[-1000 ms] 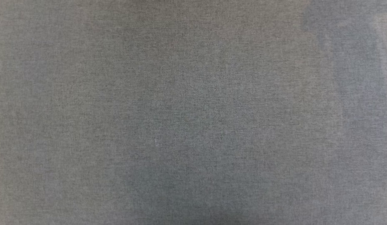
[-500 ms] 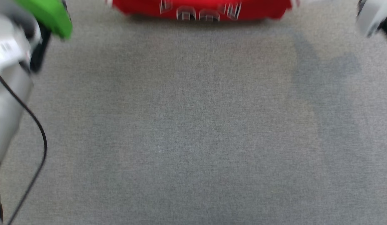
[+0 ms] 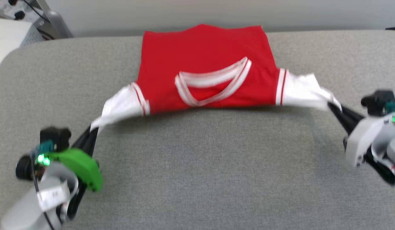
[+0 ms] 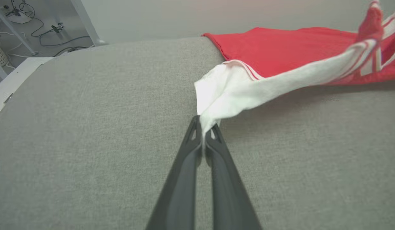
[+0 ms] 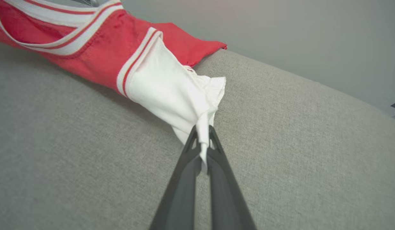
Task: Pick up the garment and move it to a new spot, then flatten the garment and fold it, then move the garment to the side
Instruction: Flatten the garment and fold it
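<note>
both grippers, left gripper (image 3: pixel 90 132) and right gripper (image 3: pixel 333 107), pinch the garment (image 3: pixel 203 67) by its white sleeve tips, and it looks soft, light, floppy.

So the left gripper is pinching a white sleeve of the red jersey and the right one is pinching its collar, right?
Not the collar: the right wrist view shows the right gripper pinching the other white sleeve. The left gripper does pinch a white sleeve of the red jersey.

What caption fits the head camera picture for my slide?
Left gripper and right gripper pinch the red garment by its white sleeves on a grey surface.
</note>
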